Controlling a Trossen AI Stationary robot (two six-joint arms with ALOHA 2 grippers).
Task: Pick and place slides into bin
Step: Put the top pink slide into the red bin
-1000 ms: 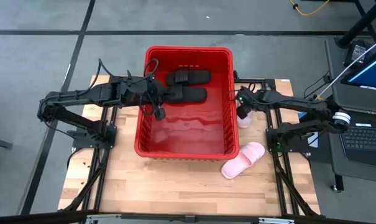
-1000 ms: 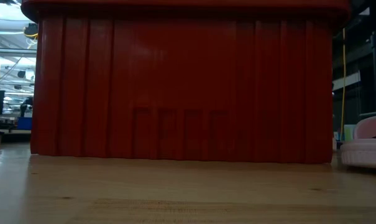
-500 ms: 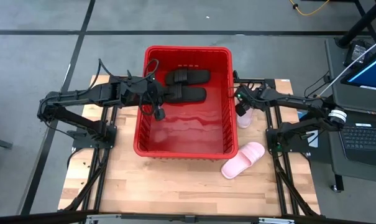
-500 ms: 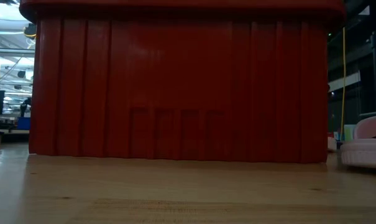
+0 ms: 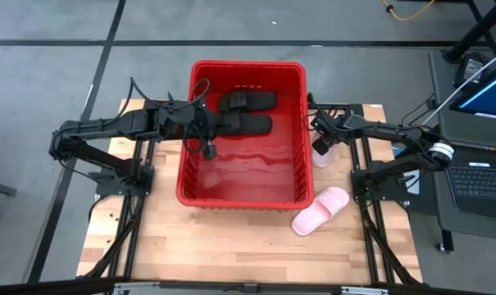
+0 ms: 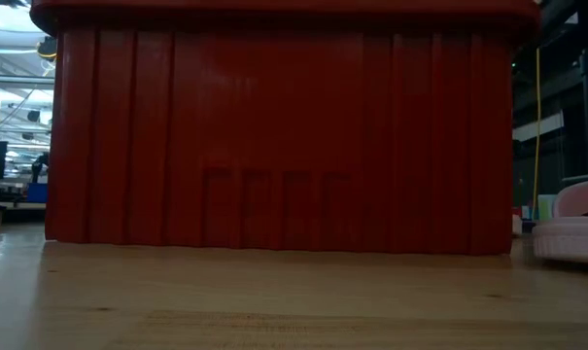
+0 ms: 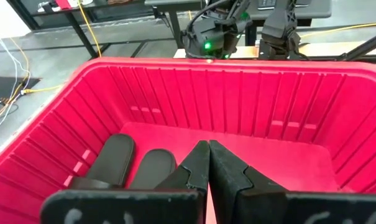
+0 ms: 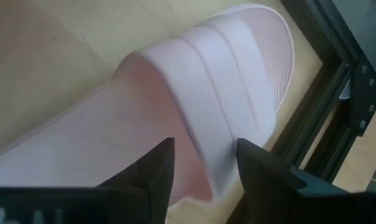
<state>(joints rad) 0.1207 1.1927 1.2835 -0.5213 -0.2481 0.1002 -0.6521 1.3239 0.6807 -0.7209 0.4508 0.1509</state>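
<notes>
Two slides [image 5: 246, 112] in bin [image 5: 241, 196] (far end); one [image 5: 320, 211] right of bin, near corner.

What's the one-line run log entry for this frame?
left gripper: shut, empty, over red bin | right gripper: open, astride pink slide strap | two black slides binned | second pink slide on table

Light wood table [image 5: 231, 246] on black frame. Red bin [image 5: 241, 190] sits mid-table, toward far edge. One pink slide [image 5: 321, 210] off bin's near right corner, another pink slide [image 5: 323, 156] beside bin's right wall
</notes>
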